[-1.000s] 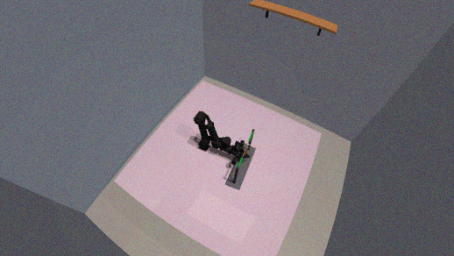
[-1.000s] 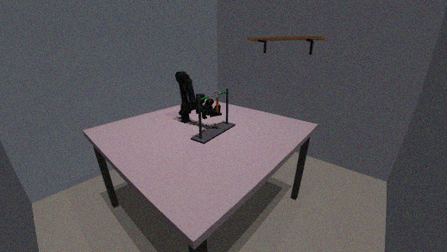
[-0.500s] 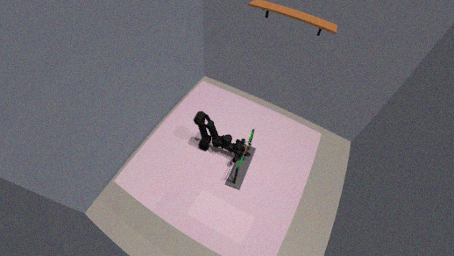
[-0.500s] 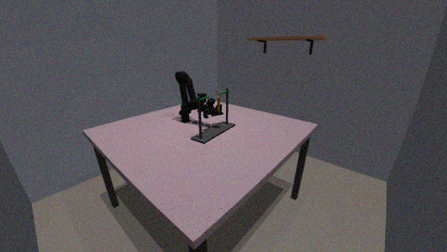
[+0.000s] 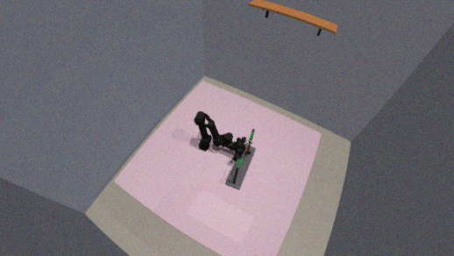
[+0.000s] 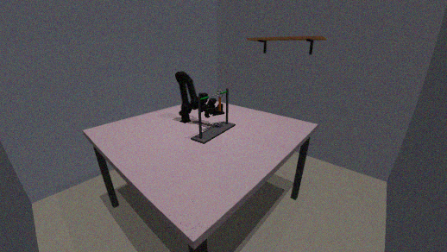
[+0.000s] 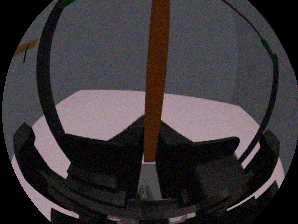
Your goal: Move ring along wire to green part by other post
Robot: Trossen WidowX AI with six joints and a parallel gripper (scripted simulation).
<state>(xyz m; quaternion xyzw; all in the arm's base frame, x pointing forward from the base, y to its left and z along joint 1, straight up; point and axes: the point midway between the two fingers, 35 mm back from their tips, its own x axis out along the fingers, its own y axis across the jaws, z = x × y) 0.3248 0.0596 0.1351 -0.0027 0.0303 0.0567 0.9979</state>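
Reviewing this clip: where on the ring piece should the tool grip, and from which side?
Grip the lower end of the orange handle, coming from below the wire. The handle hangs as a long straight bar under the ring, so the tool stays well away from the wire. It is already shut there, fingers on either side of the bar's base.

The robot arm [image 6: 188, 96] is black all over, with a matte finish and no visible markings or coloured trim. Its links are thick and rounded, and the top one curves over like a hoop [image 5: 202, 118]. The base is a short dark block [image 5: 204, 143]. Toward the end the body narrows into a cluster of smaller, blocky black parts. In the wrist view the gripper [image 7: 148, 175] shows two dark, angular fingers with flat, wedge-like faces. Cables and screws are too small to make out.
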